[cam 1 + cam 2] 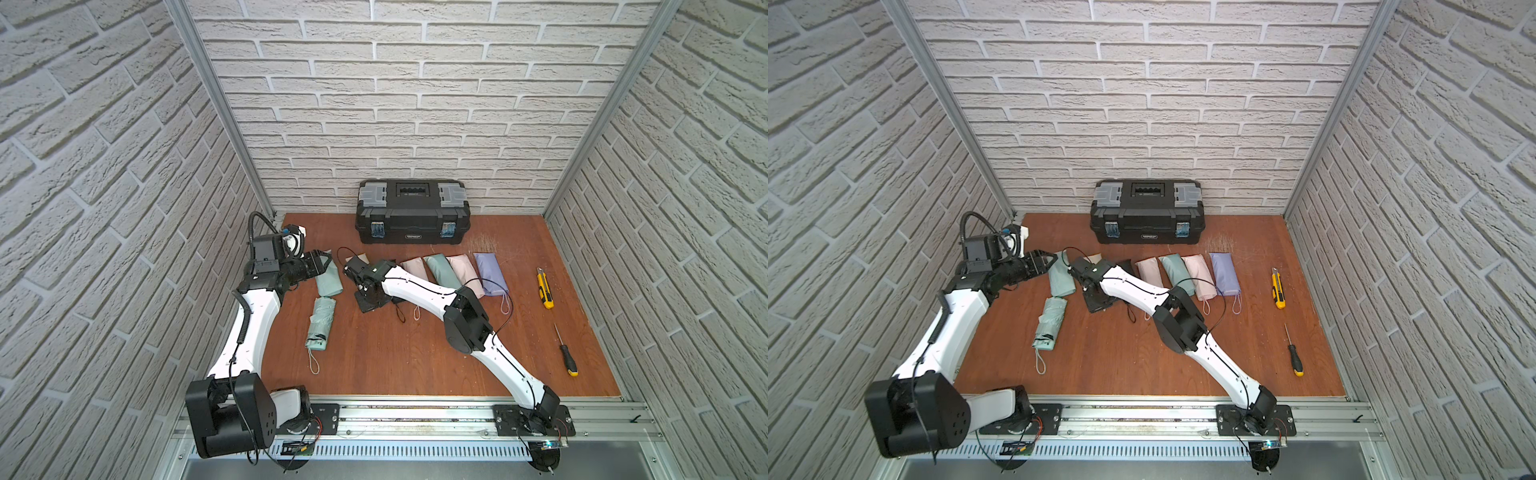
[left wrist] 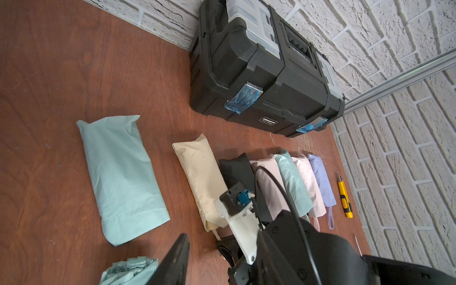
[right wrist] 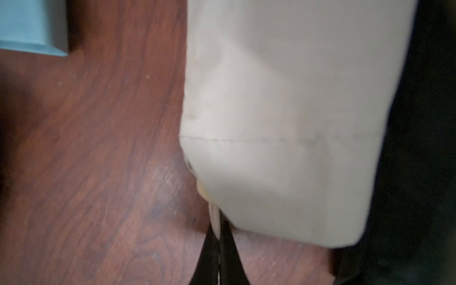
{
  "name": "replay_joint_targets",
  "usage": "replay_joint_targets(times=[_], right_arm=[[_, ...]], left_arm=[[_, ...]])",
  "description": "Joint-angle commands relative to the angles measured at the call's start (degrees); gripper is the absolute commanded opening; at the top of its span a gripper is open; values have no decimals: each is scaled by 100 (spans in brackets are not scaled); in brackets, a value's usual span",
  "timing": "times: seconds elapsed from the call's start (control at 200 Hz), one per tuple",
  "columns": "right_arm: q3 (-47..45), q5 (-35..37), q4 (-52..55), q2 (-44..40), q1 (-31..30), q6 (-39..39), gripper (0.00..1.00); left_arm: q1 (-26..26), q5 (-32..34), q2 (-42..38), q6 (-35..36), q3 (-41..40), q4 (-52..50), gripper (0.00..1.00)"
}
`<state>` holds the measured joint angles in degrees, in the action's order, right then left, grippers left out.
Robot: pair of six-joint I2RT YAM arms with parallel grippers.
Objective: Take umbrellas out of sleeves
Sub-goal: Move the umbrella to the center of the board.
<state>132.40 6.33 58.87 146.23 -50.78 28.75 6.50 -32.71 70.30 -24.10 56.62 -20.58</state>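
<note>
My right gripper (image 3: 218,237) is shut on the cream wrist loop (image 2: 217,234) that sticks out of the mouth of the cream sleeve (image 3: 296,111); that sleeve is still plump. A bare mint umbrella (image 1: 320,322) lies at the front left. Behind it is a flat mint sleeve (image 2: 121,177), and my left gripper (image 1: 325,261) hovers open over its far end, holding nothing. To the right, in a row, are a black sleeve (image 2: 237,167), a pink one (image 1: 415,270), a mint one (image 1: 442,272), another pink one (image 1: 467,274) and a lavender one (image 1: 490,274), all filled.
A black toolbox (image 1: 411,212) stands against the back wall. A yellow utility knife (image 1: 545,289) and a screwdriver (image 1: 566,353) lie at the right. Brick-patterned walls close in the wooden table (image 1: 395,361) on three sides.
</note>
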Motion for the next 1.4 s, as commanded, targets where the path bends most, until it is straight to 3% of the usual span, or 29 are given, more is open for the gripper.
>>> replay_joint_targets(times=[0.0, 0.46, 0.7, 1.01, 1.395], right_arm=[[-608, -114, 75, -393, -206, 124, 3], [-3682, -277, -1179, -2192, -309, 568, 2], [-5116, -293, -1713, -3026, -311, 650, 3], [-6651, -236, -2247, -3943, -318, 498, 3], [-7606, -211, -2657, -4823, -316, 186, 3]], left_arm=[[59, -88, 44, 19, -17, 201, 47], [-42, -176, 256, -133, -132, 381, 47], [-878, 513, 286, -78, -141, 131, 47], [-1661, 1124, 379, -501, -309, -71, 43], [-2622, 1982, 257, -1236, -538, -137, 44]])
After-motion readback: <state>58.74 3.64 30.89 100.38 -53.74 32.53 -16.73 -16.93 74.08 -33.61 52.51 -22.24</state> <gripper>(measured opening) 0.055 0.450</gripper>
